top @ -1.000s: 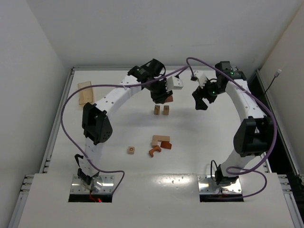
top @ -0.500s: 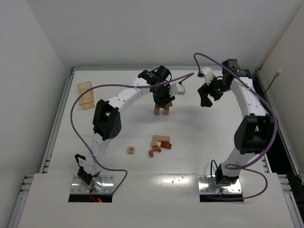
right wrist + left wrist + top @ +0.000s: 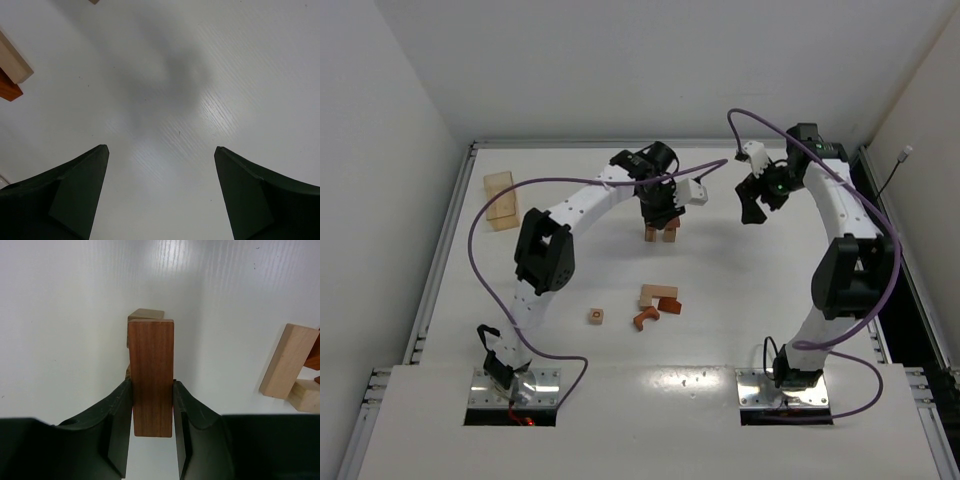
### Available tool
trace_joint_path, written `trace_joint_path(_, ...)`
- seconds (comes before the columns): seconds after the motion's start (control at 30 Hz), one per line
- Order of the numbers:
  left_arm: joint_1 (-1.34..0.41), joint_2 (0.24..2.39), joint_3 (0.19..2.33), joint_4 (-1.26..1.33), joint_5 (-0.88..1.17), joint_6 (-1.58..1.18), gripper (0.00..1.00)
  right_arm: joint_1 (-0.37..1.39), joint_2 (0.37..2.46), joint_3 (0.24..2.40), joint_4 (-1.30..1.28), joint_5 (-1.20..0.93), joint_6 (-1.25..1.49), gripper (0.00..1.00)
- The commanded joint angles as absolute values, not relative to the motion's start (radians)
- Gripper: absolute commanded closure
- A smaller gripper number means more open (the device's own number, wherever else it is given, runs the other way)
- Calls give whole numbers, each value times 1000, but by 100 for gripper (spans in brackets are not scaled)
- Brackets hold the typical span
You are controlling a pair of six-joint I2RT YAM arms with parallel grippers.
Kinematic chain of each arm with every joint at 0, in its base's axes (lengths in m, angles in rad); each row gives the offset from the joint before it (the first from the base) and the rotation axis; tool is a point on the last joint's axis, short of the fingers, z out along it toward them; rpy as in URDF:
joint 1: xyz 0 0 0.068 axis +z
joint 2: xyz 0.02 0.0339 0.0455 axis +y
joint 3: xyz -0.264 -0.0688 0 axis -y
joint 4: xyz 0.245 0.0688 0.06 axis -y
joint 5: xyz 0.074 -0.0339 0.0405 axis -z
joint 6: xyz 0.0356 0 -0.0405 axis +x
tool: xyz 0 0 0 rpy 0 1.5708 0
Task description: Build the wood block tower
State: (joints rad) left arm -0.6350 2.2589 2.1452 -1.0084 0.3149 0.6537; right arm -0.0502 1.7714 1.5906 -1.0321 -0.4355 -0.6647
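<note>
While clamped in the left claw (image 3: 152, 390), a reddish-brown bar (image 3: 151, 355) is held over two upright blocks (image 3: 669, 236). The right claw (image 3: 160, 157) is spread wide, empty.

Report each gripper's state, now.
Left gripper: shut on a reddish-brown wooden bar.
Right gripper: open, holding nothing.
</note>
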Motion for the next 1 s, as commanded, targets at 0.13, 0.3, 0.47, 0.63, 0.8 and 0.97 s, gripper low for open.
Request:
trace_joint_path(0.13, -607, 2264, 2146, -1011, 387, 759, 100, -43, 1804, 1634, -1043, -466, -650, 16)
trace_joint_path(0.3, -588, 2296, 2174, -1049, 410, 781, 100, -43, 1813, 1657, -1052, -466, -650, 16)
trace_joint_path(0.47, -578, 2296, 2174, -1049, 419, 781, 100, -43, 1813, 1657, -1052, -466, -650, 16)
trace_joint_path(0.63, -578, 2306, 2174, -1031, 419, 781, 100, -34, 1831, 1657, -1052, -466, -650, 16)
trace_joint_path(0.8, -578, 2306, 2192, -1031, 428, 772, 100, -34, 1832, 1666, -1062, -466, -650, 16)
trace_joint_path(0.97, -578, 2315, 2204, -1031, 428, 772, 100, -34, 1841, 1666, -1062, -466, -650, 16)
